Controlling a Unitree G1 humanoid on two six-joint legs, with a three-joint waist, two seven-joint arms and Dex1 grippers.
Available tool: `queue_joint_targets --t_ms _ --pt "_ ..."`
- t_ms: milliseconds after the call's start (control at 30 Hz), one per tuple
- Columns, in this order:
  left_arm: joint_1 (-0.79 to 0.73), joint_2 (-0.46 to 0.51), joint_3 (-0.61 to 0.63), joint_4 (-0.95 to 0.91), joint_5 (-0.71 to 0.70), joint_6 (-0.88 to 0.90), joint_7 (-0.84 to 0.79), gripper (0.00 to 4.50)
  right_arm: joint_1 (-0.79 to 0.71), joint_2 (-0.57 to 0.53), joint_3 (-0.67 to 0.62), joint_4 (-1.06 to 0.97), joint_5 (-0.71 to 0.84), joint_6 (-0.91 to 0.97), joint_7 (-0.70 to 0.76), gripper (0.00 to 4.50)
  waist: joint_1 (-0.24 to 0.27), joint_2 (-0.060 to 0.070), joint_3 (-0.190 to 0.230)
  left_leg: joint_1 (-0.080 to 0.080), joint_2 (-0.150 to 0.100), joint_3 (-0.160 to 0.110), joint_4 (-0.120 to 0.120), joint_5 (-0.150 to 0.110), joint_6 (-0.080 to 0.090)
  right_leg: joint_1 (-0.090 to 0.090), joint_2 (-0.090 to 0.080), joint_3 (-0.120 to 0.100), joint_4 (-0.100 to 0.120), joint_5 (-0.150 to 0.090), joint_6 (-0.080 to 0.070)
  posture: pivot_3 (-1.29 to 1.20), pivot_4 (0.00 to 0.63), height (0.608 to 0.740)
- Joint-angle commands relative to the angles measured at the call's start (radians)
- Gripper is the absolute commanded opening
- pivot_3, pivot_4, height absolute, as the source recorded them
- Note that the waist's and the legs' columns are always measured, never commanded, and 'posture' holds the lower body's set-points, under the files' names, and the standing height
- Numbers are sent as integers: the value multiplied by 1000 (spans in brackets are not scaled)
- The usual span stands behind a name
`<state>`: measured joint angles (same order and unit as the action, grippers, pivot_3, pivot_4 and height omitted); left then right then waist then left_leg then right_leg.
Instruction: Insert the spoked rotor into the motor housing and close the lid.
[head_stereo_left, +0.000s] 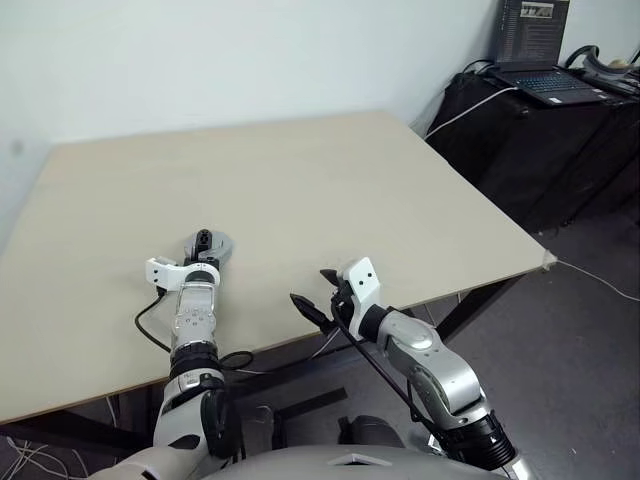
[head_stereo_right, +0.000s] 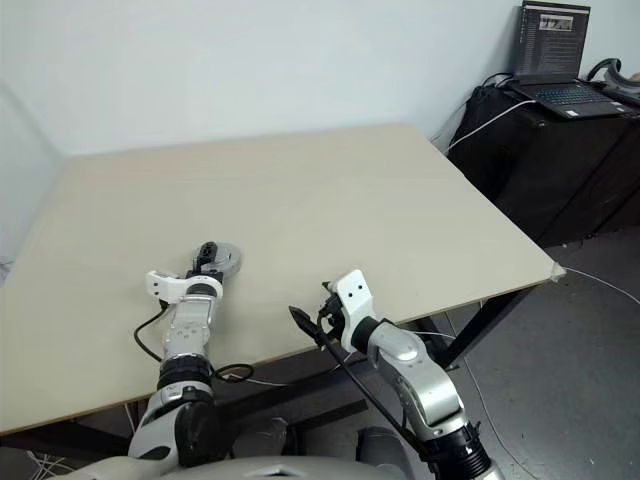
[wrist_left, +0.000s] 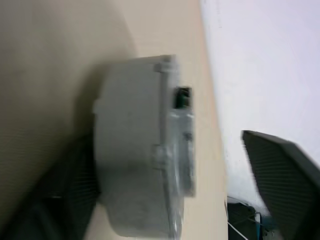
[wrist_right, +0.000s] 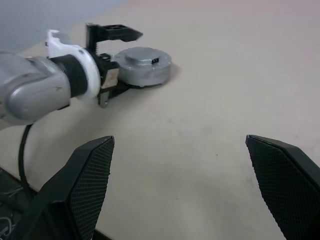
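Observation:
The motor housing, a round grey puck, rests on the table near its front left part. The flat pale-grey lid lies on top of it, with a small dark notch at its edge. The spoked rotor is hidden. My left gripper is open and straddles the housing: one finger is above the lid, and the other is low beside the base, with a gap on the lid side. My right gripper is open and empty over the table's front edge, to the right of the housing.
The beige table stretches far behind and to the right of the housing. A black cable loops from my left wrist over the table's front edge. A laptop sits on a black-draped stand beyond the table's right corner.

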<state>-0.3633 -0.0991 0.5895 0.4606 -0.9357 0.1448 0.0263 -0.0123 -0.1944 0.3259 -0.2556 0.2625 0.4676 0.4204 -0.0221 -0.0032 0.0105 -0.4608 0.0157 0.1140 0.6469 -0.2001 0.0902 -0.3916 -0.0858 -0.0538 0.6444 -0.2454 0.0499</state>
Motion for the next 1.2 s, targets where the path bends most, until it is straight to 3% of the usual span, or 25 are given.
queue_joint_targets --t_ms 33,300,467,567,733,967,1200 --pt "84 -37 -19 -117 10 46 60 4465 -7 8 -6 -17 1 -4 8 4500 -2 0 0 1 0 0 0 0 0 0 0 1 0 0 0 0 0 740" --pt "303 -81 -110 -375 -5 163 142 4465 -13 12 -4 -8 0 0 21 4500 -5 0 -2 3 1 2 -2 0 0 0 0 3 1 0 0 0 0 740" --pt "461 -31 -252 -546 56 230 74 4465 -8 22 -16 -7 8 -17 28 4500 -3 0 -4 9 1 9 -8 -1 0 1 -3 7 1 0 0 0 0 740" --pt "542 21 -358 -622 161 221 18 4465 -3 26 -29 -8 5 -27 20 4500 3 0 -5 14 0 17 -13 -1 0 1 -12 2 1 0 0 0 0 740" --pt "634 90 -521 -703 412 99 -65 4465 21 44 -64 10 -40 -103 -41 4500 11 0 -5 13 1 21 -19 0 0 -3 -13 1 0 0 0 0 0 740" --pt "701 128 -647 -697 804 -178 -8 4465 89 58 -92 66 -211 -325 -204 4500 10 3 -7 13 3 26 -27 2 -4 -9 -12 4 0 -1 -2 0 0 740" --pt "752 118 -648 -644 915 -304 20 4465 179 73 -178 96 -280 -431 -329 4500 11 3 -7 13 5 29 -31 3 -6 -13 -11 7 -1 -3 -5 0 0 740"
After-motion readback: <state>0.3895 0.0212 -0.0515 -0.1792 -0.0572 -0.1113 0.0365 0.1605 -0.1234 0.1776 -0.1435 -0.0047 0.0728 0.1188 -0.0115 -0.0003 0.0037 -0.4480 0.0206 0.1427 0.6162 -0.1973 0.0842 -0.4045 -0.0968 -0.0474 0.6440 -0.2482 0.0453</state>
